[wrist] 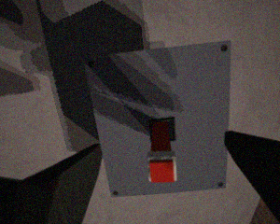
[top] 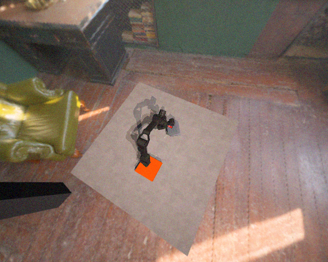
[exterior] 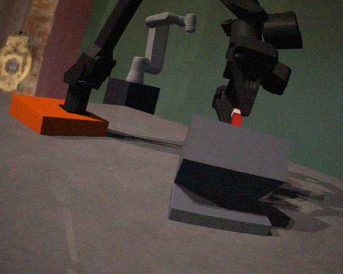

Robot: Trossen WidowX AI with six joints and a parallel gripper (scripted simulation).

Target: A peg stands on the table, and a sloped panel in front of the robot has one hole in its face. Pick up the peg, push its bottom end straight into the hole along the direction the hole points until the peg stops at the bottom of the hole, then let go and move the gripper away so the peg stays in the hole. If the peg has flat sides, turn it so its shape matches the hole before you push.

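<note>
The red square peg (top: 170,126) (exterior: 236,120) (wrist: 161,171), with a pale band near its top, stands out of the hole (wrist: 172,129) in the grey sloped panel (top: 174,131) (exterior: 239,147) (wrist: 203,93). Its lower end is in the hole; a dark gap shows beside it in the wrist view. How deep it sits cannot be told. My gripper (exterior: 236,116) (wrist: 161,144) is open, one finger on each side of the peg, well apart from it. In the exterior view the panel hides the peg's lower part.
The arm's orange base block (top: 148,170) (exterior: 68,117) stands on the grey mat (top: 186,180), some way from the panel. In the exterior view a grey arm (exterior: 158,47) on a dark block (exterior: 130,94) stands in the background. Shadows of the arm fall across the panel's face.
</note>
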